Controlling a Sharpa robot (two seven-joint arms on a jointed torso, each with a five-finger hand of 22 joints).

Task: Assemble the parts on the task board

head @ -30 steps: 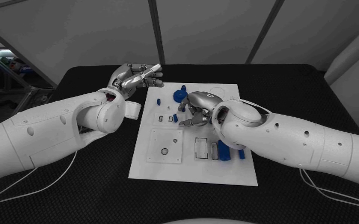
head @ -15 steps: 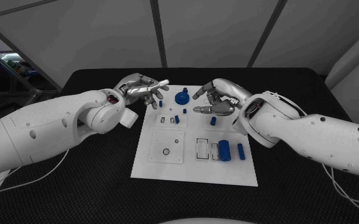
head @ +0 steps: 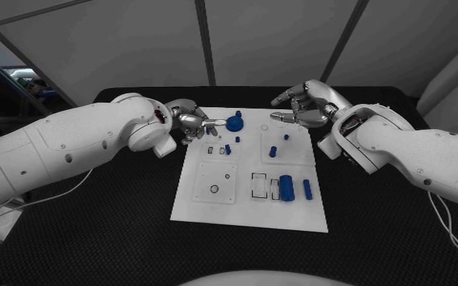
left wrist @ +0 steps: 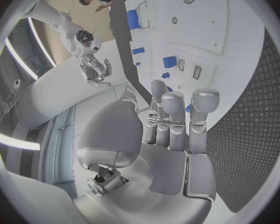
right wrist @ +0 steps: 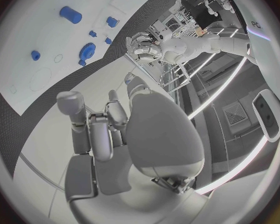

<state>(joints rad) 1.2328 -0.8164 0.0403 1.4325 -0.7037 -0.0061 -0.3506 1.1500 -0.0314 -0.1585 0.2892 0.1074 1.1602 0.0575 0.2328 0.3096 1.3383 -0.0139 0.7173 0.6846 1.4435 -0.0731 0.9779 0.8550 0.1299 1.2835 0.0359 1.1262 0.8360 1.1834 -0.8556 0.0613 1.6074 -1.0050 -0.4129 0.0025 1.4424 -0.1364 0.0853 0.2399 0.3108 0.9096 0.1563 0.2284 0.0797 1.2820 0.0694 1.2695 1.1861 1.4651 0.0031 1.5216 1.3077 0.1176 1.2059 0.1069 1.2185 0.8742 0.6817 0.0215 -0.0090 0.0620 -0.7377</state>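
Observation:
The white task board (head: 215,210) lies in the middle of the black table. A blue round part (head: 233,124) stands near its far edge, with small blue pegs (head: 273,151) behind the middle. A blue cylinder (head: 286,187) and a blue bar (head: 307,190) lie on the right side. My left hand (head: 196,124) hovers at the board's far left corner, thumb stretched toward the round part and the other fingers curled down, and holds nothing. My right hand (head: 304,109) hangs above the far right corner, fingers loosely bent and empty. The left wrist view shows the left hand's bent fingers (left wrist: 174,119) over the board (left wrist: 202,30).
The black table (head: 114,233) surrounds the board with free room on every side. A square plate with a round hole (head: 214,188) and a small rectangular frame (head: 257,187) sit on the board's near half. Grey wall panels rise behind the table.
My right hand has lifted off the board's middle and drawn back to the far right corner. My left hand has come down from the far left toward the blue round part.

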